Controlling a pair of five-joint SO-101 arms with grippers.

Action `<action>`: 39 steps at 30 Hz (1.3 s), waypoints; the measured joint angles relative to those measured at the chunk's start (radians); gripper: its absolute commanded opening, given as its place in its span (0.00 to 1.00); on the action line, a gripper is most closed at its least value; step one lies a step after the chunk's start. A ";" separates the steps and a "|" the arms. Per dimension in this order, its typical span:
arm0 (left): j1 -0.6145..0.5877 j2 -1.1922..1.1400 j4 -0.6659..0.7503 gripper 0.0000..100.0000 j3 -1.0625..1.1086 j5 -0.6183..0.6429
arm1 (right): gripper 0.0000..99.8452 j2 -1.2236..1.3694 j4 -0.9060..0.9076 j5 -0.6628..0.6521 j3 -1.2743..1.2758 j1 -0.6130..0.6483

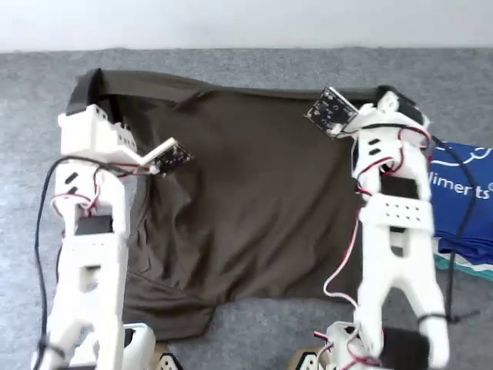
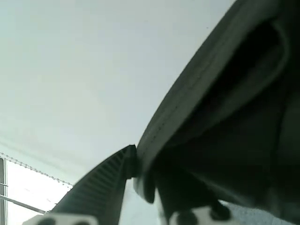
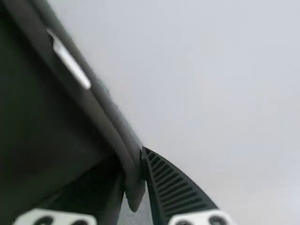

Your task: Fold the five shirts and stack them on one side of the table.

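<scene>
Pinching the far edge of the dark brown cotton shirt point(image 1: 254, 193) at its far-left corner, the left tool point(image 1: 83, 94) is closing narrowly on a thin band of fabric. The right tool point(image 1: 389, 100) is gripping the same edge towards the worktop's far-right corner. The shirt is hanging from its raised far edge over the middle of the grey felt-covered worktop point(image 1: 269, 331), with one sleeve bunching near the near-left corner.

Each pair of ridged fingers point(image 2: 98, 187) point(image 3: 173, 187) is biting only the seam's rim, so, in my judgement, the cloth is risking slipping free if the arms are pulling unevenly or too fast. Friction from the felt is likely working against a clean fold, dragging the body into wrinkles. The right arm is also standing just beside the folded blue shirt with white print point(image 1: 466, 208) at the right edge, so a wide swing is risking disturbing it.
</scene>
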State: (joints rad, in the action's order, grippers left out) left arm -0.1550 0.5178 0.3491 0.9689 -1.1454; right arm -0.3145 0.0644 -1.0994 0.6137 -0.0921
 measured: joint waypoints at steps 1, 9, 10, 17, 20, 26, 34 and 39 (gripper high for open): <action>-0.003 -0.052 0.028 0.02 -0.028 0.000 | 0.01 0.029 -0.052 0.000 0.000 0.009; -0.012 -0.365 0.075 0.02 -0.308 0.000 | 0.01 0.230 -0.423 -0.026 0.000 0.049; -0.012 -0.376 0.075 0.02 -0.327 0.000 | 0.01 0.247 -0.437 -0.037 -0.002 0.049; -0.012 -0.379 0.077 0.02 -0.348 0.000 | 0.01 0.316 -0.453 -0.052 -0.068 0.049; -0.012 -0.359 0.068 0.02 -0.307 -0.008 | 0.01 0.316 -0.374 -0.052 -0.074 0.049; -0.012 -0.173 -0.190 0.02 -0.161 -0.069 | 0.01 0.278 -0.043 -0.052 -0.077 0.048; -0.012 0.172 -0.792 0.02 -0.100 0.040 | 0.01 0.160 0.402 -0.046 -0.077 0.041; -0.012 0.367 -1.204 0.02 -0.100 0.057 | 0.01 0.101 0.644 0.012 -0.077 0.040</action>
State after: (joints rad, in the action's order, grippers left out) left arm -0.1672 0.8846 -0.8554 0.8692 -1.0886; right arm -0.2133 0.7089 -1.0871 0.5370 -0.0522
